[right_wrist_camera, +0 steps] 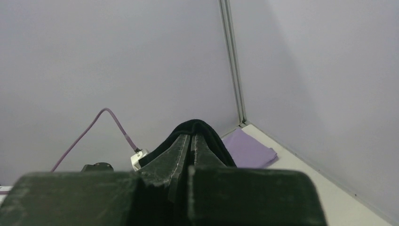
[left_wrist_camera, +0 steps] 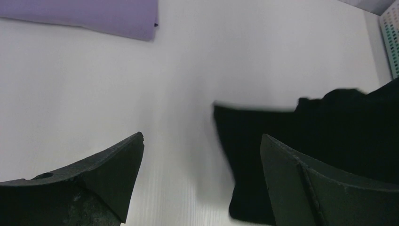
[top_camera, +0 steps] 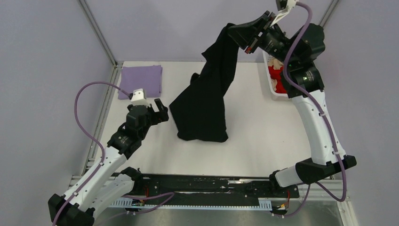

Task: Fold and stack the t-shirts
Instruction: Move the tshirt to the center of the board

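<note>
Pinching the black t-shirt by one end in the right claw, fingers pressing together on a fold of the cloth, high over the far right part of the table. Showing in the right wrist view as a dark hump of the black t-shirt wrapping over the tips of the right claw, with no gap between them.

Letting the cloth hang down and leftward from that grip in a long twisted drape, its lower end spread out above the table near the middle.

Hovering the left claw low over the table just left of that lower end, fingers spreading wide apart and gripping nothing. Framing, in the left wrist view, bare table and the near corner of the black t-shirt between the fingers of the left claw. Overlapping the cloth with one finger in that view; not possible to tell whether touching or apart.

Leaving the lavender t-shirt lying folded flat at the far left corner of the table, well apart from the black one. Catching an edge of the lavender t-shirt at the top of the left wrist view.

Keeping a red t-shirt inside a white basket at the far right edge of the table, under the right arm, with something pale beside it, too hidden to name.
</note>
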You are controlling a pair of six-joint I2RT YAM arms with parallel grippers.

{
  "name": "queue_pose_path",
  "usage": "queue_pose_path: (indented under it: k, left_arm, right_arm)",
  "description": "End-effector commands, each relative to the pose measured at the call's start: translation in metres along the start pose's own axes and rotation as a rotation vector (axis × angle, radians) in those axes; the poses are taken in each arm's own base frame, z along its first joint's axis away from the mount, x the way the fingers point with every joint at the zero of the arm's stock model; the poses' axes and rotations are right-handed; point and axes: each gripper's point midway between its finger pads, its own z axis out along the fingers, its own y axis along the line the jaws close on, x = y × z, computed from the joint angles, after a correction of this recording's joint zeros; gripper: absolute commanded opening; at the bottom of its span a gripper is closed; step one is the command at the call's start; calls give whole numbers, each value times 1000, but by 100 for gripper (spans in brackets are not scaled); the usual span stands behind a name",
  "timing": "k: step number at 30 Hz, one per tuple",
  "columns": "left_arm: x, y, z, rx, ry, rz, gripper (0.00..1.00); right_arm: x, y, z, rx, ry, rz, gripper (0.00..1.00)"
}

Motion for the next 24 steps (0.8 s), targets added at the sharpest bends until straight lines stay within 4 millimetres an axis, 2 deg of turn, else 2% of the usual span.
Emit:
queue_pose_path:
  k: [1, 2, 5, 8, 12, 14, 16, 17, 19, 21, 24]
  left_arm:
    - [-8, 24, -7, -139, -34, -56, 100]
    - [-8, 27, -7, -161, -37, -65, 100]
    - [-5, 32, -8, -189, -21, -76, 100]
    - [3, 36, -6, -227, 6, -112, 100]
    - [22, 34, -1, -237, 83, -127, 100]
    - [34, 33, 2, -239, 136, -132, 100]
    - [48, 32, 3, -242, 200, -132, 100]
    - [56, 32, 4, -248, 233, -126, 100]
    - [73, 35, 0, -261, 308, -118, 100]
    - [89, 40, -8, -280, 382, -110, 100]
    - [120, 48, -29, -290, 520, -95, 100]
  right_arm:
    - [12, -9, -3, 67, -20, -31, 0]
    - [20, -20, -6, 120, -19, -18, 0]
    - [78, -57, -25, 276, 63, 37, 0]
    - [163, -82, -56, 378, 209, 135, 0]
    - [296, -99, -109, 464, 439, 316, 3]
    - [348, -114, -139, 570, 525, 369, 7]
    - [387, -129, -169, 700, 607, 400, 14]
    - [402, -137, -185, 771, 649, 402, 24]
    - [419, -149, -210, 895, 710, 387, 55]
    - [422, -163, -229, 1025, 732, 354, 70]
    - [410, -172, -239, 1119, 713, 312, 91]
